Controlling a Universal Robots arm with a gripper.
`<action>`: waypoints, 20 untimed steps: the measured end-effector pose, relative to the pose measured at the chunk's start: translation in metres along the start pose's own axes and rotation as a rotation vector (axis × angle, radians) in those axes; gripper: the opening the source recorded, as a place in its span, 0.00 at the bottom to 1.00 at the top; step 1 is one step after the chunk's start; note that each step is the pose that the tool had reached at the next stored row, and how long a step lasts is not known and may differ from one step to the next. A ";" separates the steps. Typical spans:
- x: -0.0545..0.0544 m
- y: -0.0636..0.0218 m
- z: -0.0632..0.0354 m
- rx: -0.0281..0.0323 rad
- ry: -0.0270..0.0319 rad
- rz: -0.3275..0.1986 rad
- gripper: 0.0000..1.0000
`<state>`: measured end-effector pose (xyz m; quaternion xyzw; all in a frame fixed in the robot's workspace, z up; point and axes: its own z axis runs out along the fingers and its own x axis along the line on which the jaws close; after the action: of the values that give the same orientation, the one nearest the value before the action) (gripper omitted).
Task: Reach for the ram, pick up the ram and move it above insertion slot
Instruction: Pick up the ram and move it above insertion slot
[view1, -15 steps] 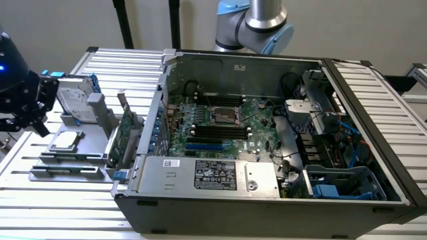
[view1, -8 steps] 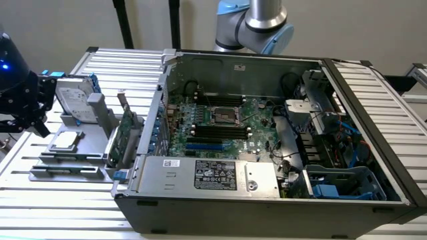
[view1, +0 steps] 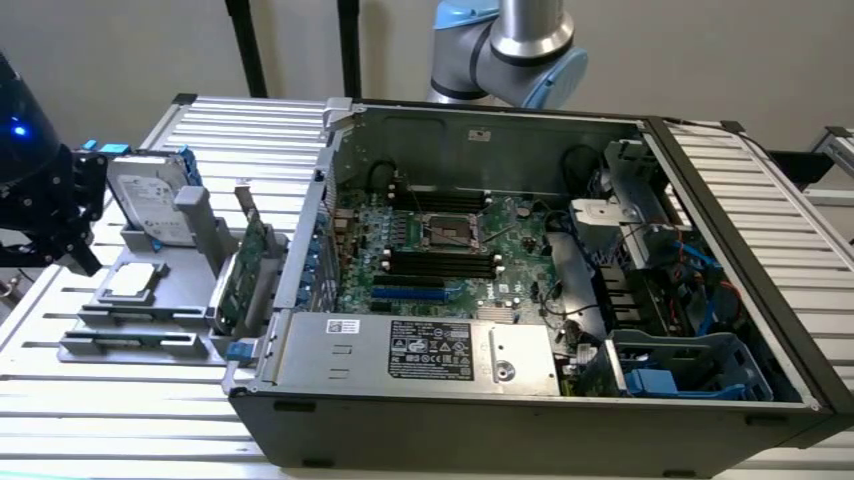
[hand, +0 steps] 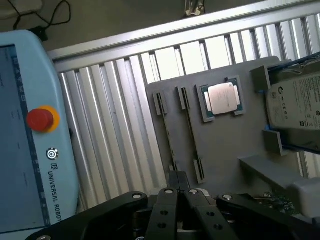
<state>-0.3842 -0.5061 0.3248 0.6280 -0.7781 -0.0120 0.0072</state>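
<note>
With my jaws together and empty by one end of the ram, on edge in the grey holder, I'd best part them and centre along its length before gripping.

The pincer hangs over the end of a tray that lies on the slatted table, to the exterior view's left of the open computer case. Nearest its tips a memory stick stands on edge in the tray, a second strip parallel beside it. Farther from the pincer on the tray lie a processor chip, then the hard drive. On the pincer's other side, off the tray, is the control tablet. The memory sockets lie inside the case, well apart from the pincer, beside the processor socket.
</note>
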 end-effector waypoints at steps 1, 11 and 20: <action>0.000 0.0000 0.0002 0.0007 0.0004 -0.018 0.11; 0.000 0.0000 0.0012 0.0040 0.0024 -0.122 0.18; 0.000 -0.0004 0.0125 0.0041 0.0024 -0.123 0.36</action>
<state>-0.3841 -0.5060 0.3123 0.6745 -0.7382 -0.0101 0.0061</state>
